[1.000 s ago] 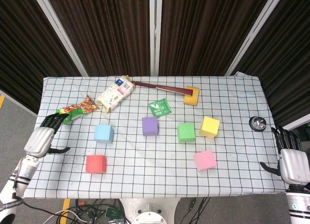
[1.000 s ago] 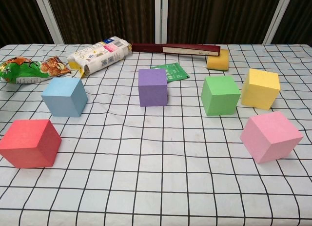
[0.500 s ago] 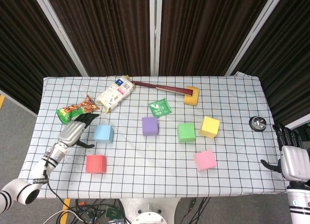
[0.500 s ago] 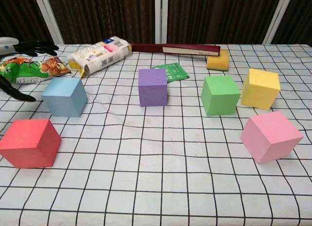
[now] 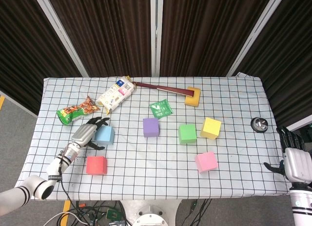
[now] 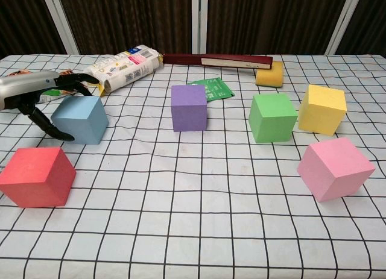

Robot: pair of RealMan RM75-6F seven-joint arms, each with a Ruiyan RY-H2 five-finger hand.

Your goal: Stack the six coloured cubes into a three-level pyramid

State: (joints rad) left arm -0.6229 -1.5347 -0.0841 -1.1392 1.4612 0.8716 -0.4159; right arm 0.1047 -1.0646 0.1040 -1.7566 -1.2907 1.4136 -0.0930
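**Left hand at the blue cube, six cubes unstacked**

In the head view the left hand (image 5: 87,133) sits left of centre, fingers spread around the blue cube (image 5: 104,134) without clasping it; the thumb hangs by the cube's near-left side in the chest view; the red cube (image 5: 96,165) lies lower left; purple cube (image 5: 150,127), green cube (image 5: 187,133) and yellow cube (image 5: 210,128) form a row mid-frame; the pink cube (image 5: 206,161) sits lower right; the right hand (image 5: 295,161) hangs empty, fingers apart, at the lower right edge.
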